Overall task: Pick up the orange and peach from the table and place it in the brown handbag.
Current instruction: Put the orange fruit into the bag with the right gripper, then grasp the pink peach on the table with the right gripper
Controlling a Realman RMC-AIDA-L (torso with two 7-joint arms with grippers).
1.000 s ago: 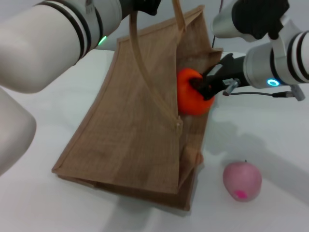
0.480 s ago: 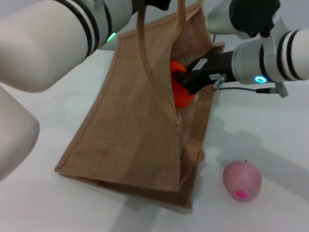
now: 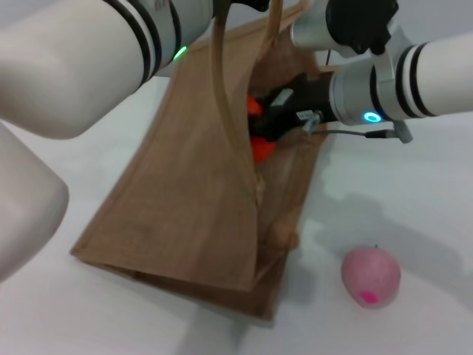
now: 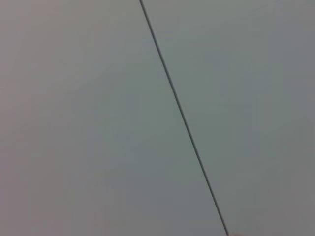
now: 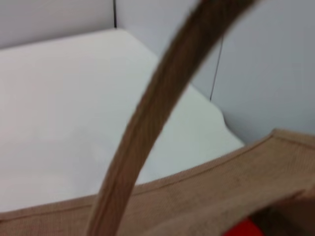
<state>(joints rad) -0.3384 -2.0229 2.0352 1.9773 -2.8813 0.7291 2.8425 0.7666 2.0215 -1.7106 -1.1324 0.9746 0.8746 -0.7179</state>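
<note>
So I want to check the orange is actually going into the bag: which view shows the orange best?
The head view: the orange sits in the mouth of the brown handbag, being released by the right gripper. The right wrist view shows only a red-orange sliver behind the bag's rim. The left wrist view shows none of it.

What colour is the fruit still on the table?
Pale pink with a brighter magenta spot: the peach, clearest in the head view.

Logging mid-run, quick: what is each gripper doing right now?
Left gripper: out of view above the brown handbag; state cannot be told.
Right gripper: starting to open, releasing the orange, inside the bag's mouth.
</note>
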